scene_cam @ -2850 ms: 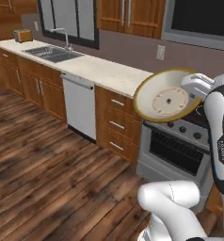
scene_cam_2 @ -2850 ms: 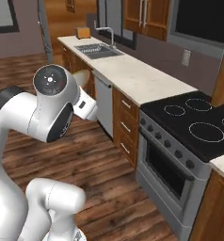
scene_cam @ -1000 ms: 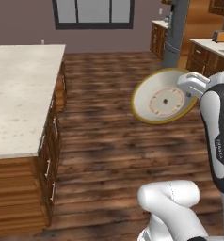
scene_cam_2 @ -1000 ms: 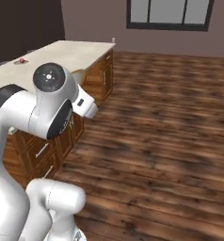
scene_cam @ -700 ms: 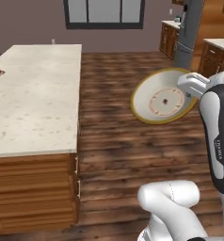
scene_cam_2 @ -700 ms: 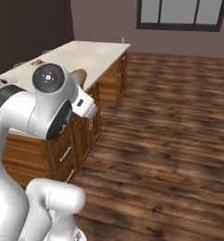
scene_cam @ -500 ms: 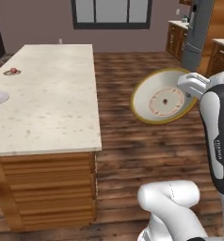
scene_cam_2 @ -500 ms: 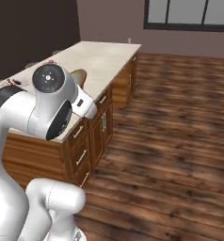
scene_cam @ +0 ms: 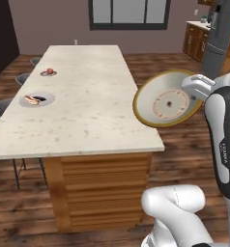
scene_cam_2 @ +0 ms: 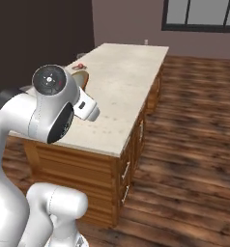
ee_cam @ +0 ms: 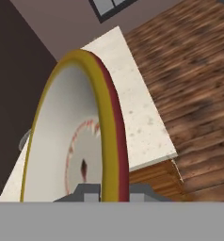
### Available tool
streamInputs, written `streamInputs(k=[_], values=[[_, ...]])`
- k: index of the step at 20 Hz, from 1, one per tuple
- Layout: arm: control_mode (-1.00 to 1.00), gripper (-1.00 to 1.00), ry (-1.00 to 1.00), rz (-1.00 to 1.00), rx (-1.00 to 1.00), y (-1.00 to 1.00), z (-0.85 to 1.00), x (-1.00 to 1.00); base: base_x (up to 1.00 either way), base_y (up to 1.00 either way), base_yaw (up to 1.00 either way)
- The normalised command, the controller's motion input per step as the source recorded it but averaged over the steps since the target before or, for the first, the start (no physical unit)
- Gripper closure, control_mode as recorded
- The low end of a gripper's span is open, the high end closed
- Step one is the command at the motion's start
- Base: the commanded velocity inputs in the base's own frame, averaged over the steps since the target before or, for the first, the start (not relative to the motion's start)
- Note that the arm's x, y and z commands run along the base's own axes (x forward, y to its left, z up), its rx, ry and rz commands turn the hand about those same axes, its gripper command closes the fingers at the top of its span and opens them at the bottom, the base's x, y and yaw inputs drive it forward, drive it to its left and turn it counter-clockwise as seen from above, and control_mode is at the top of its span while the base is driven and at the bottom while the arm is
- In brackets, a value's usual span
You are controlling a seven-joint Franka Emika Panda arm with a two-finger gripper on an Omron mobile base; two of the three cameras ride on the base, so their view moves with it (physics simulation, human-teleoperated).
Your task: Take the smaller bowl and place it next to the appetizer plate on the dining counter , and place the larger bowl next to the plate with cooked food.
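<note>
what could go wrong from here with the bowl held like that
1. The gripper pinches the bowl only by its rim, on edge in the air off the counter's corner; a jolt could make it slip or swing.
2. The grey plate lies at the counter's far side, near the stools; reaching over, the bowl could clip the counter edge or knock that plate.

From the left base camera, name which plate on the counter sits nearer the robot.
The plate with cooked food, the grey one; the appetizer plate sits farther along the dining counter.
</note>
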Motion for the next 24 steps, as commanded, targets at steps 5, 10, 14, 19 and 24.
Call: streamInputs(k=[5, 10, 14, 19, 24], values=[[1.0, 1.0, 0.0, 0.0, 0.0, 0.0, 0.0, 0.0, 0.02, 1.0, -0.03], [1.0, 1.0, 0.0, 0.0, 0.0, 0.0, 0.0, 0.0, 0.03, 1.0, -0.15], [1.0, 1.0, 0.0, 0.0, 0.0, 0.0, 0.0, 0.0, 0.0, 1.0, -0.34], [1.0, 1.0, 0.0, 0.0, 0.0, 0.0, 0.0, 0.0, 0.02, 1.0, -0.37], [1.0, 1.0, 0.0, 0.0, 0.0, 0.0, 0.0, 0.0, 0.05, 1.0, -0.39]])
